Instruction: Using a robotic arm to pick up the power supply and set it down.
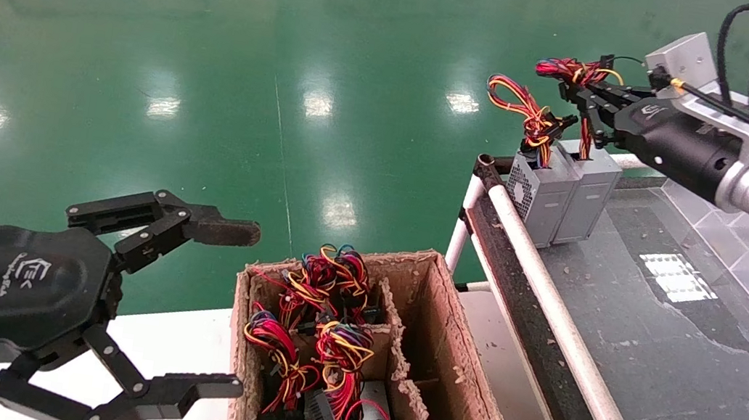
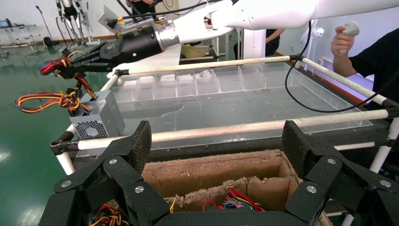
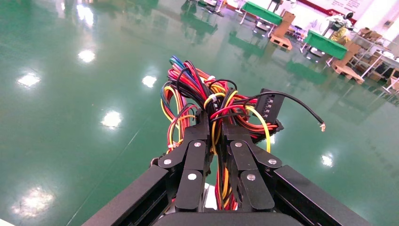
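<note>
The left gripper (image 1: 243, 309) hangs idle beside the cardboard box (image 1: 455, 368), its fingers (image 1: 225, 231) spread wide apart and holding nothing. The box sits off the counter's near-left edge and carries more wire-topped units in its compartments; it plays no part unless the left arm drifts.

Further right, two grey boxes stand upright and touching at the counter's (image 1: 689, 371) far-left corner, just inside the white rail (image 1: 553, 294). The one with the vent face (image 1: 530, 188) is outermost, nearest the corner; the power supply (image 1: 592, 197) stands against its inner side.

The right gripper (image 1: 592, 94) reaches in above them, its fingers clamped together on the power supply's wire bundle (image 3: 211, 108), not on the metal case. That is where the risk seems to lie. The wires are slack and flexible, so the case could swing or twist under the grip, or the strands could slide through the fingers. Any sideways pull could nudge the vented box, which stands close enough to the corner to tip over the rail. Its own wire loop (image 1: 518, 102) curls near the held bundle and may snag.
</note>
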Available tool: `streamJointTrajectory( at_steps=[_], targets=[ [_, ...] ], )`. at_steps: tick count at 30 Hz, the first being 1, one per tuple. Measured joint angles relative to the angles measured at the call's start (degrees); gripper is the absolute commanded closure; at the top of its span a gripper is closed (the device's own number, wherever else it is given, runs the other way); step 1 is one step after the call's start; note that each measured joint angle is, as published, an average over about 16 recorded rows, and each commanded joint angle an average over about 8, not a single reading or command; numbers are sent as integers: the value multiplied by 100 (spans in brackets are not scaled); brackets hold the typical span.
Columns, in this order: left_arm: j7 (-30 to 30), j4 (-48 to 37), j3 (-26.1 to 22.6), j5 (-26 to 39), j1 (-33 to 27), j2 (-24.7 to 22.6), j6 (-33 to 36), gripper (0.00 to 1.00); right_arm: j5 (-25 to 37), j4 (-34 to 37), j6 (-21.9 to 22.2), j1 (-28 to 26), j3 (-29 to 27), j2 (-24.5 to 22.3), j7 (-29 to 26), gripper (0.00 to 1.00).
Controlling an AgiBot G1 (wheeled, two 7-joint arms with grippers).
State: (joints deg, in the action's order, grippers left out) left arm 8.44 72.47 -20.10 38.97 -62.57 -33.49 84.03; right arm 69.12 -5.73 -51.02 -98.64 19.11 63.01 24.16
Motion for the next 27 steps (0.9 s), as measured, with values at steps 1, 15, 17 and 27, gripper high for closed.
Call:
streamJointTrajectory(
  at_steps=[1, 15, 17, 27],
  targets=[
    [0, 0, 0, 0, 0, 0, 0, 0, -8, 25, 22, -5, -6, 25, 36, 100],
    [-1, 0, -1, -1, 0, 0, 0, 0, -117, 298, 177, 1, -89, 168, 418, 0],
    [-1, 0, -1, -1, 0, 0, 0, 0, -128, 330, 187, 2, -98, 164, 447, 0],
    [-1, 0, -2, -1, 0, 1, -1, 0, -168, 464, 189, -8, -128, 83, 508, 0]
  ],
)
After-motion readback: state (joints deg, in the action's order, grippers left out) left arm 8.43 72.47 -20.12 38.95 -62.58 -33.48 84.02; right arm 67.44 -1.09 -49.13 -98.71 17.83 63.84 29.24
